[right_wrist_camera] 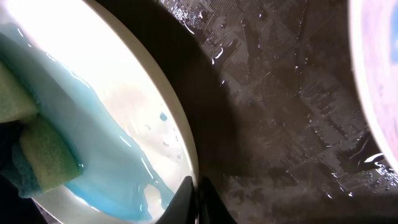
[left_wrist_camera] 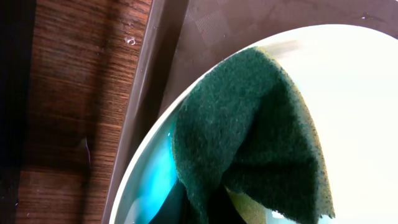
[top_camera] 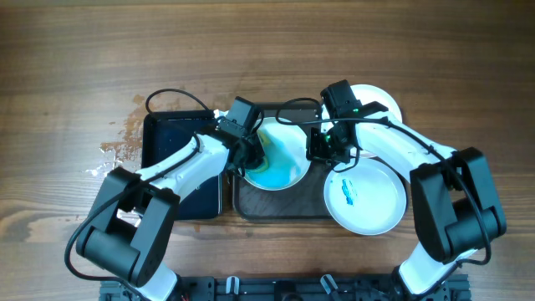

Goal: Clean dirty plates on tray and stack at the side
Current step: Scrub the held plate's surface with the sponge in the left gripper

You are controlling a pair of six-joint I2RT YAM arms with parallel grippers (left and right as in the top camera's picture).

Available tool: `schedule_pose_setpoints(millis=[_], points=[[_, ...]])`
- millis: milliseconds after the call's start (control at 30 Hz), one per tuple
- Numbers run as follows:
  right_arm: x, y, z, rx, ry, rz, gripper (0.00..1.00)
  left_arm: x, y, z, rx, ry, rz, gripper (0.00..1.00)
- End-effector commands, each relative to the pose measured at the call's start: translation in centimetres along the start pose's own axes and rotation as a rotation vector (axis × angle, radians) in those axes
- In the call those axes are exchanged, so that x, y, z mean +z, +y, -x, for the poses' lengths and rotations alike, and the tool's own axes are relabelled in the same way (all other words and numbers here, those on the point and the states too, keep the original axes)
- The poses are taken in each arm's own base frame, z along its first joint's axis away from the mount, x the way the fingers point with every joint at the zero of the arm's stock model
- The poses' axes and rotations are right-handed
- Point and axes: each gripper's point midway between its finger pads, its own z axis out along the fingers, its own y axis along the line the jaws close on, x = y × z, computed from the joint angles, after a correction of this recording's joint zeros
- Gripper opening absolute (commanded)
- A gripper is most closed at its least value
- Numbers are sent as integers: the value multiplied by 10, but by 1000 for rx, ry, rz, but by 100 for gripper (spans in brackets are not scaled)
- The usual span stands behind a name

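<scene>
A white plate smeared with blue liquid sits tilted on the dark tray. My left gripper is shut on a green and yellow sponge pressed onto this plate. My right gripper is shut on the plate's right rim, seen edge-on in the right wrist view. There the plate shows a blue pool beside the sponge. A second plate with a small blue smear lies at the tray's right end. A third plate lies behind the right arm.
A smaller glossy black tray lies left of the dark tray, under my left arm. Liquid spots mark the wood to its left. The dark tray's floor is wet. Its rim borders bare table.
</scene>
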Motion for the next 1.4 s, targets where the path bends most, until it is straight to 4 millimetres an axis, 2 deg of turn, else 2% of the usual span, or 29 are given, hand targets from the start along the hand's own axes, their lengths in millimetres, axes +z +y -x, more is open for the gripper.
schedule_pose_setpoints(millis=[0,100,167,367,467,633,1033,1267,1367], points=[[5,-14,0,7,1,-53,4,21,37,-34,26,108,114,4],[5,-14,0,6,2,-52,4,23,24,-22,94,61,59,4],[5,-14,-1,7,3,-53,4,24,8,-13,124,26,-10,4],[5,-15,-2,9,10,-57,4,19,-38,-8,142,27,-234,4],[5,-15,-2,10,11,-57,4,16,-47,-13,156,55,-284,4],[5,-15,-2,10,10,-57,4,7,-64,-34,250,154,-415,4],[5,-16,-4,13,17,-60,4,-18,-88,-67,266,340,-620,4],[5,-16,-5,13,19,-61,4,-17,-83,-75,252,378,-599,4],[5,-16,-4,14,19,-62,5,-11,-79,-73,247,365,-570,4]])
